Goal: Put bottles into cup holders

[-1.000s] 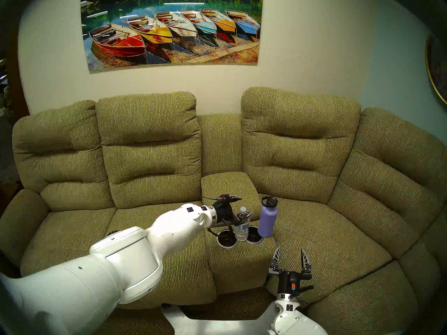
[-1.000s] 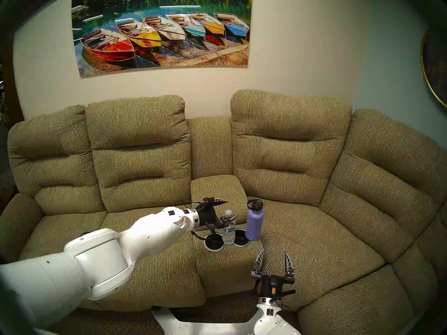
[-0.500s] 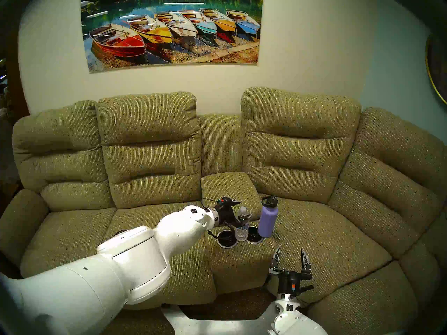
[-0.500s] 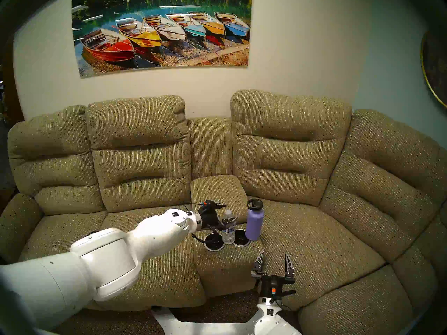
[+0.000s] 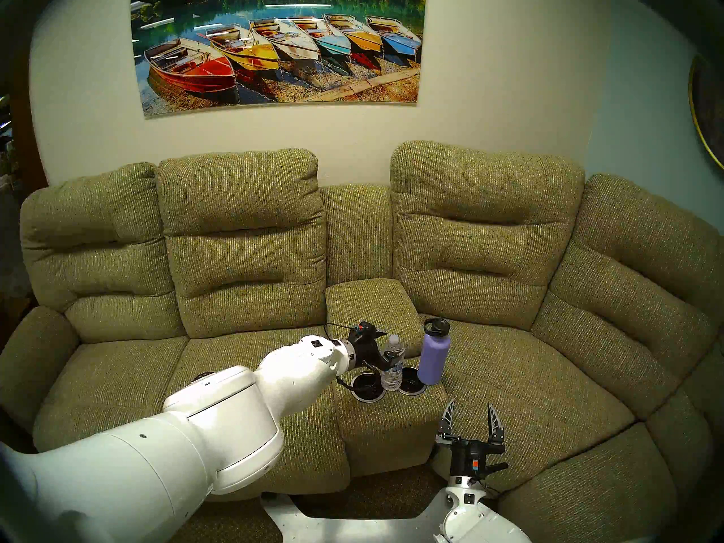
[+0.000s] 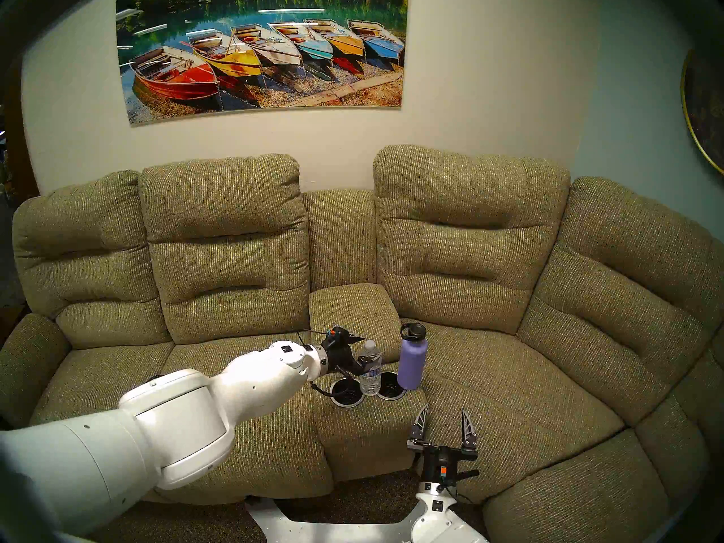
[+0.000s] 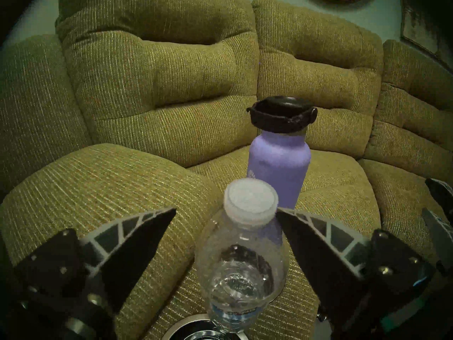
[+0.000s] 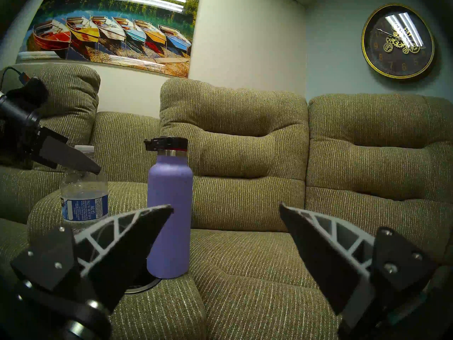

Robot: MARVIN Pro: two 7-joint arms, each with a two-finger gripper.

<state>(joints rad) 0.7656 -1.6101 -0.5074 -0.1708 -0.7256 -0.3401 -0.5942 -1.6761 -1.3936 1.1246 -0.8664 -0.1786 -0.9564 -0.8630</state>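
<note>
I count two bottles (image 5: 393, 361) (image 5: 433, 352), two cup holders (image 5: 367, 386) (image 5: 412, 382), one sofa (image 5: 243, 264), one painting (image 5: 278, 46), one clock (image 8: 397, 40).

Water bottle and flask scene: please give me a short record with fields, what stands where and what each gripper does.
water bottle: upright on console between the two cup holders
flask: upright, lavender, beside right cup holder
left cup holder: no bottle inside
right cup holder: no bottle inside
left gripper: open, one finger on each side of the water bottle's neck, no grip visible
right gripper: open, holds nothing, apart from both bottles
</note>
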